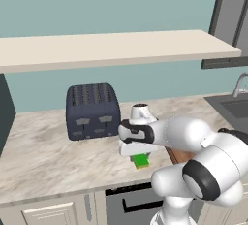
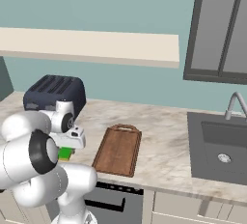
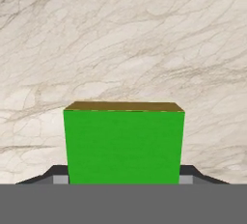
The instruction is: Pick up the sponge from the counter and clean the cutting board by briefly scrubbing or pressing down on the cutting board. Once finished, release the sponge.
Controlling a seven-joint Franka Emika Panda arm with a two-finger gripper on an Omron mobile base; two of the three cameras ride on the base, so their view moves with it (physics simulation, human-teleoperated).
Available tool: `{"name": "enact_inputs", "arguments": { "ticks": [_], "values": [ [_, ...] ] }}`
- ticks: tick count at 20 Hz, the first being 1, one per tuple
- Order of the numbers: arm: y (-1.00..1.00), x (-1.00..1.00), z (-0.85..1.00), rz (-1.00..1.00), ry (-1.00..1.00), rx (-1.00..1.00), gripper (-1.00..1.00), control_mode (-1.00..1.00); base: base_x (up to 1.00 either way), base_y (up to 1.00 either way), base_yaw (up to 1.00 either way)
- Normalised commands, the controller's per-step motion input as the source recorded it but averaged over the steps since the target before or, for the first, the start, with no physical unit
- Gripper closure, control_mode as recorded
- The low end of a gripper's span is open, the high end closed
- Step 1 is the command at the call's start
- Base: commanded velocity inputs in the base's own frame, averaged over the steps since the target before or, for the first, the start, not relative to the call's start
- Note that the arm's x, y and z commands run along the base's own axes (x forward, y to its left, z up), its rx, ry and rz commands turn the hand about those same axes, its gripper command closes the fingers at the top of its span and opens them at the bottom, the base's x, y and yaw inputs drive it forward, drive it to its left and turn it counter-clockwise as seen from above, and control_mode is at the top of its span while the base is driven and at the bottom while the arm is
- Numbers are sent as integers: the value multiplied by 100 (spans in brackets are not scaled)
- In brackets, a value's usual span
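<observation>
Hand view: sponge (image 3: 124,146) sits between the tool's (image 3: 124,178) fingers.

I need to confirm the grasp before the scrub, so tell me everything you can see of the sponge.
The sponge is a small, flat rectangular block, bright green with a thin yellow-brown layer along one edge. It sits between the gripper fingers, which press its two sides in the hand view, so it looks gripped. It is low over the marbled counter, in front of the toaster and left of the cutting board. Whether it is resting on the counter or lifted cannot be told.
</observation>
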Motion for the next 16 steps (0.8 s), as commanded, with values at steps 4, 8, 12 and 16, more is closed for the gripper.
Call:
{"name": "enact_inputs", "arguments": {
  "ticks": [4, 8, 12, 16],
  "values": [
    [-5, 0, 20, 0, 5, 0, 100, -100, 0, 0, 0],
    [-14, 0, 24, 0, 3, 0, 100, -100, 0, 0, 0],
    [-15, -7, 24, 0, 0, 0, 100, -100, 0, 0, 0],
    [-12, -15, 22, 0, 0, 0, 100, -100, 0, 0, 0]
  ]
}}
